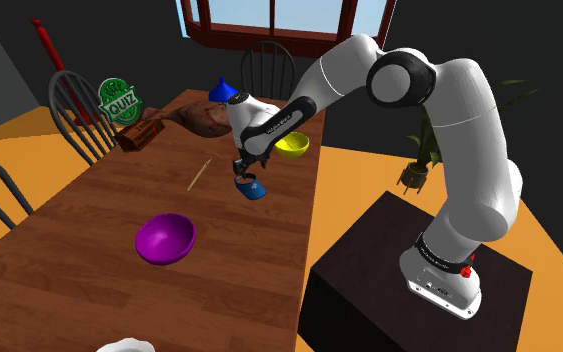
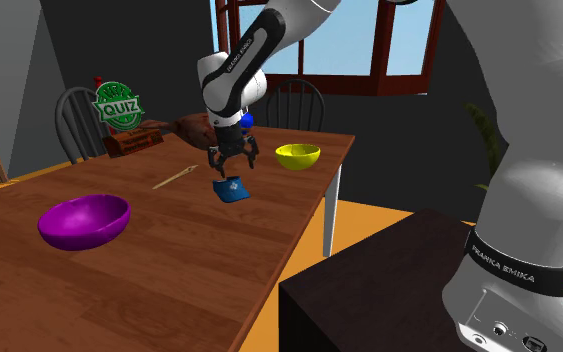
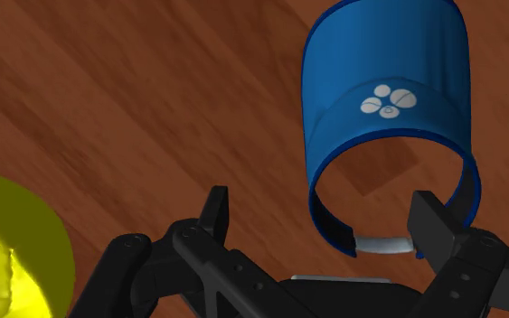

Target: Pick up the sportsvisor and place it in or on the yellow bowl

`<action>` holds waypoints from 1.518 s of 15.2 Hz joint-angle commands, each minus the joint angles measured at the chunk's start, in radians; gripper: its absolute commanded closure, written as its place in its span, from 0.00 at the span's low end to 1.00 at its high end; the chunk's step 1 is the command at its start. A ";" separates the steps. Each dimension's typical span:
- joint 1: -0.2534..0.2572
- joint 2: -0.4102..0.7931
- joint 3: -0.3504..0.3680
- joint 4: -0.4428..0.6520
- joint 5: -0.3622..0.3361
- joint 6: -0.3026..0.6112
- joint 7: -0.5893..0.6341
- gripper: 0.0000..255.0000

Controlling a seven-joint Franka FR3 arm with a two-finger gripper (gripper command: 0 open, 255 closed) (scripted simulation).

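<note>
Scanning the desk (image 1: 69,240) from the shoulder view's left, I see a purple bowl (image 1: 165,238) toward the near end. Next comes the blue sportsvisor (image 1: 252,187) lying mid-desk, with my claw (image 1: 246,172) spread wide just above it, gripping nothing. The yellow bowl (image 1: 292,146) sits farther right.

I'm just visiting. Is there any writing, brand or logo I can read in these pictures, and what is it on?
"QUIZ": on the green sign; the smaller print above that word is too small to read.
"FRANKA EMIKA": on the arm's base.
Lettering along the forearm: "FRANKA EMIKA".
Blue visor: a white paw-like logo, no words.
</note>
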 commanded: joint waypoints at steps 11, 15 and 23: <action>0.002 0.053 -0.014 0.009 -0.016 0.045 0.009 0.00; 0.002 0.053 -0.014 0.009 -0.016 0.045 0.009 1.00; 0.000 0.044 -0.012 0.007 -0.013 0.037 0.006 1.00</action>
